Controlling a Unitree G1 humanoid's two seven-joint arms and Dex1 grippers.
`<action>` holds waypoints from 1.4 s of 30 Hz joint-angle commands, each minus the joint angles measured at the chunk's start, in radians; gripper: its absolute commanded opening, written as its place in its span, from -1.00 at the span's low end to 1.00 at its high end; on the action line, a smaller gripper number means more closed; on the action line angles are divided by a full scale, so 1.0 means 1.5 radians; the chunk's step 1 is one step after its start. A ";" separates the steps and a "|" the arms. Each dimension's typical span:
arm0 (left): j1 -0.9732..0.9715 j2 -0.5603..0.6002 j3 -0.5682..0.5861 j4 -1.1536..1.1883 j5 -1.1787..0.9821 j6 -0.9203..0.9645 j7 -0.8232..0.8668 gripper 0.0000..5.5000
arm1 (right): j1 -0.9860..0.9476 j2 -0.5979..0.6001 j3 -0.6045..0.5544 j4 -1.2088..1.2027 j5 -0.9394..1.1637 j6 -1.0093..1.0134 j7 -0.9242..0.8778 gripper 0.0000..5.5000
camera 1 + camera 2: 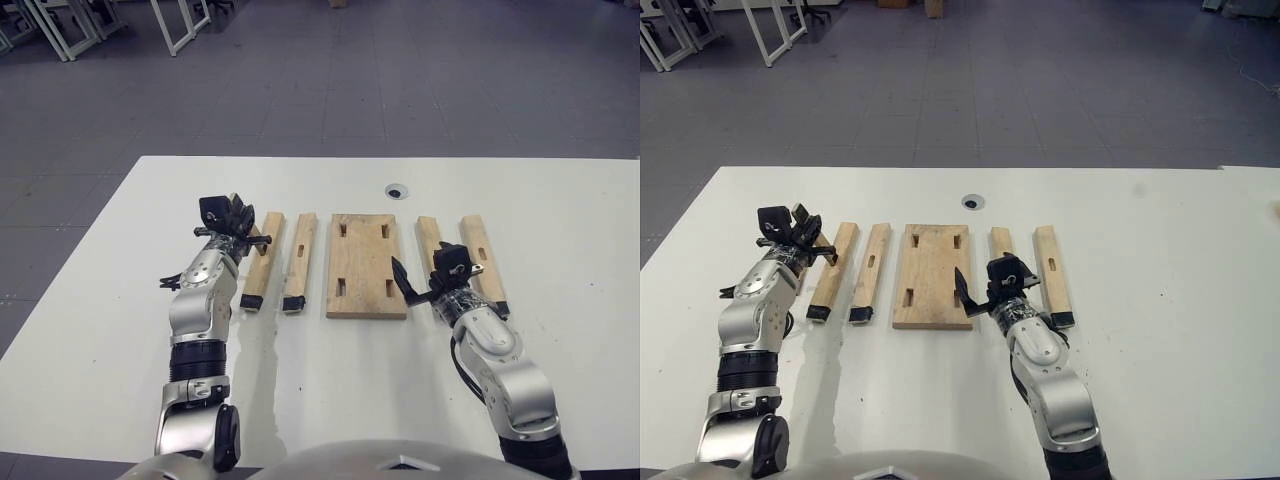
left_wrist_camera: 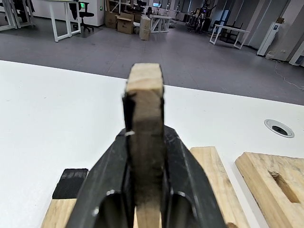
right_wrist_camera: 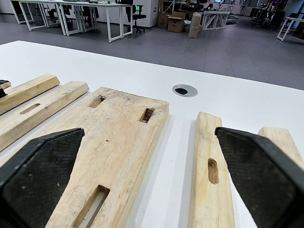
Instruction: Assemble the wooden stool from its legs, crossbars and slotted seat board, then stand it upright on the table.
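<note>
The slotted seat board (image 1: 367,264) lies flat on the white surface (image 1: 100,300). To its left, the left end effector (image 1: 228,222) clamps a crossbar (image 2: 145,109). At its right edge, the right end effector (image 1: 435,272) hangs spread wide over a leg (image 1: 429,236).

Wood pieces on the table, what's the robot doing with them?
It is building a stool. The left end effector grips a small wood piece above the left legs. The right end effector is open beside the seat board. Four legs and the board lie flat on the table, not yet joined.
</note>
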 commanded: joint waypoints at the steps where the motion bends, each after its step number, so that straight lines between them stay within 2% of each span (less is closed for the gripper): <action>1: 0.059 -0.017 -0.021 0.029 0.024 -0.017 0.007 -0.85 | -0.009 0.001 -0.008 0.003 -0.006 0.001 0.000 0.84; 5: 0.142 -0.042 -0.050 0.031 0.034 -0.034 0.001 -0.85 | -0.009 0.003 -0.015 -0.003 -0.005 0.006 0.003 0.84; 10: 0.164 -0.018 -0.065 0.062 0.053 -0.057 -0.008 -0.85 | -0.007 0.003 -0.019 -0.009 -0.003 0.011 0.007 0.84; 16: 0.153 -0.002 -0.068 -0.123 0.026 0.026 0.017 -0.85 | 0.008 0.014 -0.014 -0.018 -0.010 0.011 -0.005 0.84; 21: 0.150 -0.043 -0.060 -0.281 0.028 0.097 0.092 -0.85 | 0.015 0.019 -0.015 -0.022 -0.013 0.011 -0.006 0.84; 25: 0.149 -0.076 -0.069 -0.353 0.069 0.101 0.159 -0.85 | 0.014 0.017 -0.015 -0.019 -0.013 0.010 -0.003 0.84; 30: 0.170 -0.093 -0.086 -0.339 0.118 0.090 0.190 -0.85 | 0.007 0.011 -0.018 -0.015 -0.013 0.011 0.004 0.84; 38: 0.217 -0.124 -0.081 -0.297 0.042 0.128 0.123 -0.85 | 0.010 0.010 -0.018 -0.021 -0.014 0.015 0.008 0.84; 39: 0.214 -0.119 -0.080 -0.301 0.040 0.126 0.117 -0.72 | 0.011 0.010 -0.017 -0.022 -0.014 0.016 0.007 0.84; 42: 0.194 -0.101 -0.073 -0.315 0.043 0.121 0.110 -0.57 | 0.013 0.012 -0.015 -0.023 -0.015 0.017 0.006 0.84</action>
